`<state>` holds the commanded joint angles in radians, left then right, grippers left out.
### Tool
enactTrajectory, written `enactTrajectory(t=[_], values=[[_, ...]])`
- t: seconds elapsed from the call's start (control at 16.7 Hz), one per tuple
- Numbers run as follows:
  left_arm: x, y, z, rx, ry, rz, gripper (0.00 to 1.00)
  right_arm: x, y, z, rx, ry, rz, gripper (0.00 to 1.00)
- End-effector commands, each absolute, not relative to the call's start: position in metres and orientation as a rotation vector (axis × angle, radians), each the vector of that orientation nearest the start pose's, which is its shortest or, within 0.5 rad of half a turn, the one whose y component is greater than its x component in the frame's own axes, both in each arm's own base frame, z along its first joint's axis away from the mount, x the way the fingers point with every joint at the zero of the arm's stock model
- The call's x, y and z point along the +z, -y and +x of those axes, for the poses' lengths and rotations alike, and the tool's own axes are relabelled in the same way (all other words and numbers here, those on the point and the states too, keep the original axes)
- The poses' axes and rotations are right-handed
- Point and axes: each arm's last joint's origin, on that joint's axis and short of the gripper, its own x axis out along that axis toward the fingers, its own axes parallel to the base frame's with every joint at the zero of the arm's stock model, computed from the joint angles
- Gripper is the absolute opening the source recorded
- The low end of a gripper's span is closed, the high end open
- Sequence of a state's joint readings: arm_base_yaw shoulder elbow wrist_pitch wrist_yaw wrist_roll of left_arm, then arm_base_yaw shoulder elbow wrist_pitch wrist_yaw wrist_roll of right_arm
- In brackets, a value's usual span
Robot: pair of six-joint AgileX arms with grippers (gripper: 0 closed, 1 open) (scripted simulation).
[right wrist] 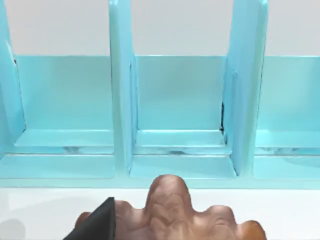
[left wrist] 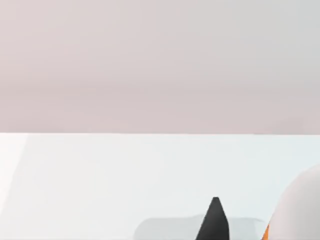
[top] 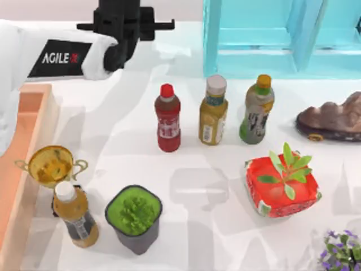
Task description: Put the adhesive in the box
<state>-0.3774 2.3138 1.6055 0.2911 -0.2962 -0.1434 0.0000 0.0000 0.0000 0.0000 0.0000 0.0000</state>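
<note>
The box [top: 36, 93] is a shallow orange-tan tray along the table's left edge. My left gripper [top: 125, 23] hangs raised over the table's back left, pointing toward the back wall. In the left wrist view a black tip of that gripper [left wrist: 215, 224] shows, and close beside it a rounded white body with an orange patch, by its look the adhesive [left wrist: 300, 207]. Whether the adhesive is held is unclear. My right gripper [right wrist: 95, 226] faces the turquoise cabinet, over a brown rock.
Three drink bottles stand mid-table: red [top: 168, 118], yellow [top: 213, 110], green [top: 258, 110]. A gold trophy [top: 51, 164], a tea bottle [top: 76, 217] and a potted green plant [top: 134, 215] crowd the box's right side. The cabinet [top: 271, 34], rock [top: 333, 118] and red planter [top: 282, 183] fill the right.
</note>
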Motion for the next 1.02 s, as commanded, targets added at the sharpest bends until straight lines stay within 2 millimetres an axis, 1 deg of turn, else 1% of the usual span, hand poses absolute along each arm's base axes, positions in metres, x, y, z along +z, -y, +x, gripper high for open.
enactTrajectory(t=[0.3,0.36,0.48,0.6,0.72,0.9,1.02], values=[[0.14,0.177,0.487,-0.027,-0.402,-0.011,0.0,0.16,0.001,0.106,0.0,0.0,0.0,1.0],[0.14,0.174,0.487,-0.029,-0.41,-0.002,0.0,0.16,0.001,0.106,0.0,0.0,0.0,1.0],[0.141,0.158,0.488,-0.042,-0.452,0.044,0.0,0.16,0.001,0.106,0.0,0.0,0.0,1.0],[0.144,0.129,0.489,-0.068,-0.518,0.115,0.0,0.16,0.001,0.106,0.0,0.0,0.0,1.0],[0.15,0.091,0.487,-0.112,-0.594,0.198,0.0,0.16,0.001,0.106,0.0,0.0,0.0,1.0],[0.165,0.023,0.474,-0.218,-0.7,0.318,0.0,0.16,0.001,0.106,0.0,0.0,0.0,1.0],[0.177,-0.025,0.457,-0.315,-0.75,0.385,0.0,0.16,0.001,0.106,0.0,0.0,0.0,1.0]])
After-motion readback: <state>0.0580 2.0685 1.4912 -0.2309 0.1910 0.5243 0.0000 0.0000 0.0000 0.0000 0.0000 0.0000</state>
